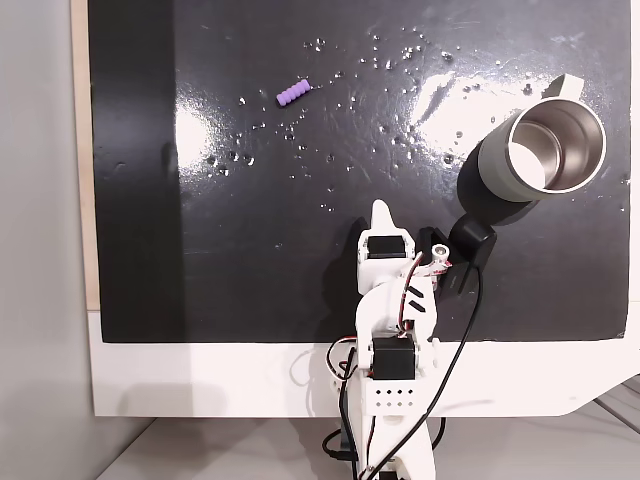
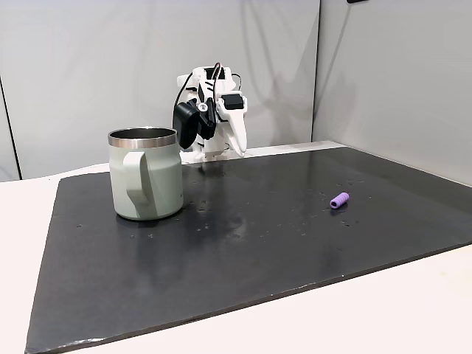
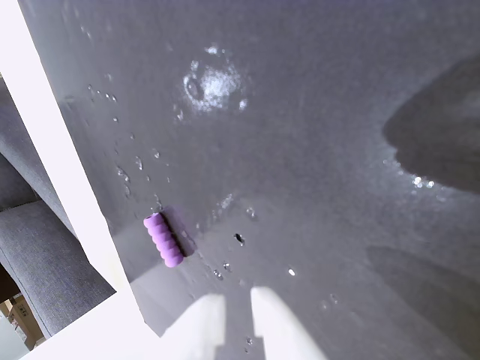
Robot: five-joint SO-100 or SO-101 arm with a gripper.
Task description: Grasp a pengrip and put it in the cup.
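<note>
The pengrip (image 1: 293, 93), a small purple ribbed cylinder, lies on its side on the black mat at the far upper left in a fixed view. It also shows in another fixed view as the pengrip (image 2: 339, 200) and in the wrist view as the pengrip (image 3: 164, 239). The cup (image 1: 495, 165), grey-green with a shiny steel inside, stands upright at the right; its handle faces the camera on the cup (image 2: 144, 184). My gripper (image 1: 381, 208) hovers near the arm's base, well short of the pengrip and left of the cup. Its white fingers (image 3: 274, 322) are together with nothing between them.
The black mat (image 1: 250, 250) covers most of the white table (image 1: 200, 380) and carries small shiny specks. The arm's base (image 1: 390, 385) sits at the near edge. Grey walls (image 2: 88, 66) stand behind the arm. Open mat lies between gripper and pengrip.
</note>
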